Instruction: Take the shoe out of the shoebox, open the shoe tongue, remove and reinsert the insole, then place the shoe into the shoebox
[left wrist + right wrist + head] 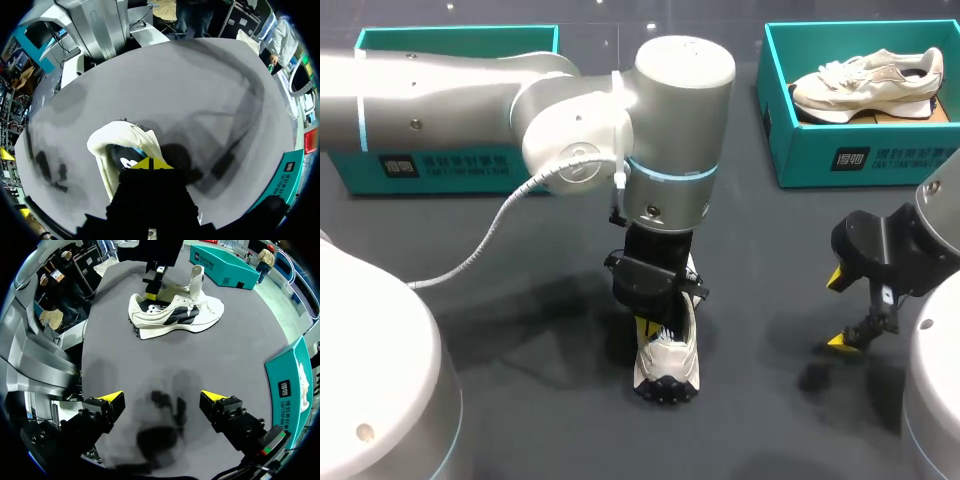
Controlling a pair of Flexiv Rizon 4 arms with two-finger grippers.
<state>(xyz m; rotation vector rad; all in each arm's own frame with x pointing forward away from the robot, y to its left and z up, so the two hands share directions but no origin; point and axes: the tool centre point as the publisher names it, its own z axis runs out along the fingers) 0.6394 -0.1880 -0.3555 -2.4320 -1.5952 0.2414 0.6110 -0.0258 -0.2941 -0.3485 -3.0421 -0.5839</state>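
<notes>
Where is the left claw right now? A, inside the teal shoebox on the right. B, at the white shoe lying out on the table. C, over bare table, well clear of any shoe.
B: in the head view the left claw comes straight down into the opening of the white shoe lying on the dark table, and the left wrist view shows that shoe directly under it.

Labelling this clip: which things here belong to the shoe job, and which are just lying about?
Job: shoe on the table; left gripper at its opening; open right gripper; left shoebox or right shoebox, unclear which.
Lying about: second shoe, inside the right shoebox.
</notes>
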